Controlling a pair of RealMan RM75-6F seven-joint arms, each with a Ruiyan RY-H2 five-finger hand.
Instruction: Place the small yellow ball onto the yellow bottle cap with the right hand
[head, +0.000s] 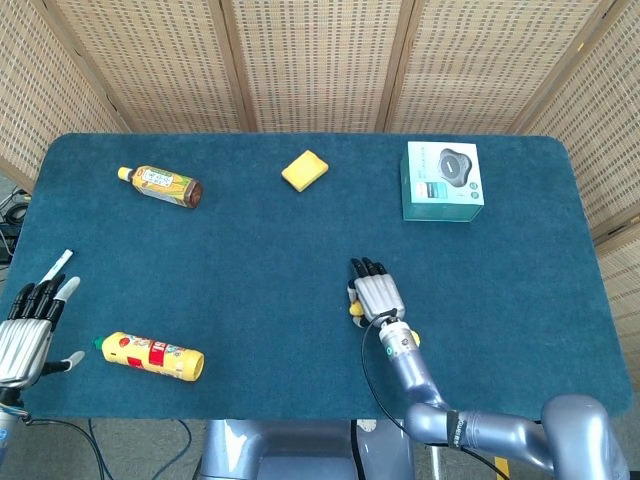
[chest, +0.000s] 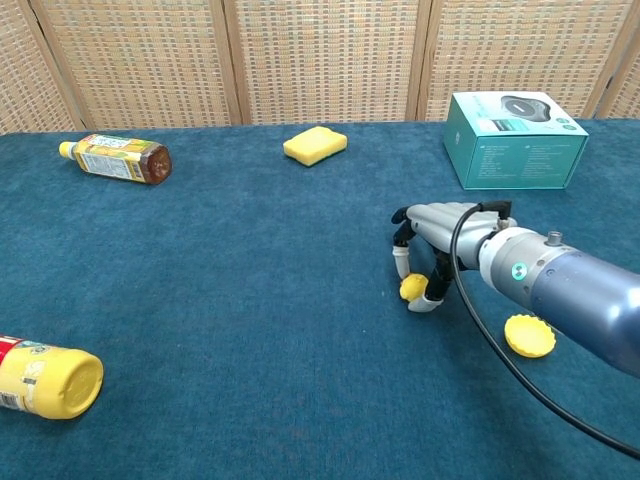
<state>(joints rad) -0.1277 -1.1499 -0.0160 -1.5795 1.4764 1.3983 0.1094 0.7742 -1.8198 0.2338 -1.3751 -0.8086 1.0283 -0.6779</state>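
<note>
The table (chest: 200, 300) is covered in dark blue cloth. A teal box (chest: 515, 140) stands near its far right corner, a brown drink bottle (chest: 115, 158) lies near the far left corner, and a yellow bottle (chest: 45, 378) lies near the front left edge. A yellow sponge (chest: 315, 145) sits near the middle of the far edge.

The right hand (chest: 440, 240) is arched low over the cloth, towards the front edge and a little right of centre. Its fingers curl down around the small yellow ball (chest: 413, 289), with a fingertip and the thumb touching it on either side. The ball seems to rest on the cloth, so I judge the grasp to be closing, not yet a lift.

The left hand (head: 25, 335) hovers at the front left corner, fingers spread and holding nothing.

The yellow cap (chest: 529, 335) lies near the ball, on its right and closer to the front edge.

Lifting, carrying and placing all remain. The cloth between ball and cap is bare, leaving open room; only the front edge is close.
</note>
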